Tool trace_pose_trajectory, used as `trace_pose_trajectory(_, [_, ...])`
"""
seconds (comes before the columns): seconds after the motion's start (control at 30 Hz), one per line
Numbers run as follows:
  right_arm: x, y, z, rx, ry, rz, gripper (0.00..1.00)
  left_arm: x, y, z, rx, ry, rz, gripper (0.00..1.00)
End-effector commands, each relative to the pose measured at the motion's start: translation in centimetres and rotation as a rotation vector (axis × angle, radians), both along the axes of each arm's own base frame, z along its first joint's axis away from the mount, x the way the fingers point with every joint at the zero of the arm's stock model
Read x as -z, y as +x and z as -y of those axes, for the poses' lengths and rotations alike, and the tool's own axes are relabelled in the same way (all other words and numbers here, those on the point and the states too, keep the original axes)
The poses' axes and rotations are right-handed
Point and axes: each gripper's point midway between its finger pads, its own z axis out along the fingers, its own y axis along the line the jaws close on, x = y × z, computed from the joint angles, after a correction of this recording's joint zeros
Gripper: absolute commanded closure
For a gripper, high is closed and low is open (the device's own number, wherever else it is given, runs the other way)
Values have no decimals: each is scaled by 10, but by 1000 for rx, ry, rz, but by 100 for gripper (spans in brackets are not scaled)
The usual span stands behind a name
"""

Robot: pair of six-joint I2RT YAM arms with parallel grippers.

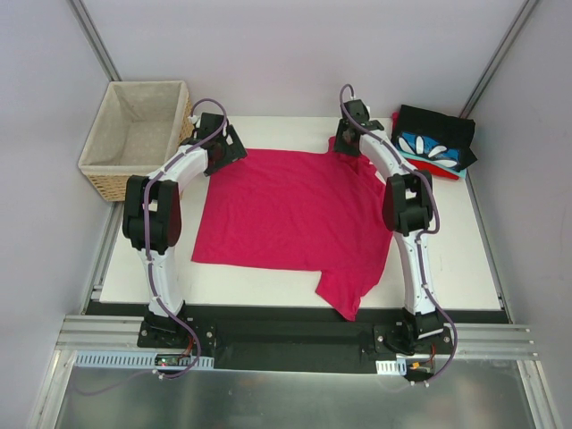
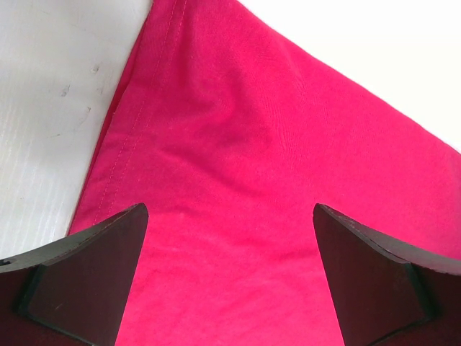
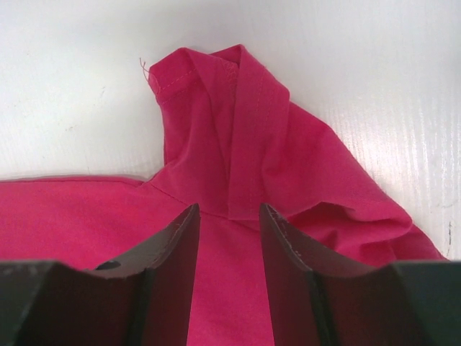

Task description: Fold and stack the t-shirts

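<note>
While your left gripper gapes wide over one pink shirt, your right gripper sits narrow at its bunched sleeve; one basket beside left, one folded stack beside right.

From above, I lose the pink shirt's far corners beneath the left end effector and right end effector; the red shirt barely shows

Bright, diffuse light fell from overhead, casting only faint, soft shadows on the white table. The left wrist view blew part of it out to glare. The dark fingers of the right gripper looked slightly soft, while the magenta-pink t-shirt was sharp.
</note>
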Motion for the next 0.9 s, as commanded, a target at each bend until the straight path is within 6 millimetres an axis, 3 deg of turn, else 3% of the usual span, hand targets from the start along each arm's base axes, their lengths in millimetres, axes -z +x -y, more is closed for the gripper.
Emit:
trace_pose_trajectory(0.0, [-15,14,3,26,34,51,59,-18,3,-3,-19,-29,45,1])
trace_pose_trajectory(0.53, [10,16,0,40,75,8,61,-21,6,-5,-23,-33,54,1])
trace_pose_trajectory(0.63, [9,15,0,39,72,8,66,-20,6,-5,-25,-35,52,1])
trace_pose_trajectory(0.8, [6,15,2,45,64,12,82,-18,6,-4,-25,-42,48,1])
trace_pose_trajectory(0.87, [4,14,7,55,56,12,96,-18,6,-2,-24,-49,45,1])
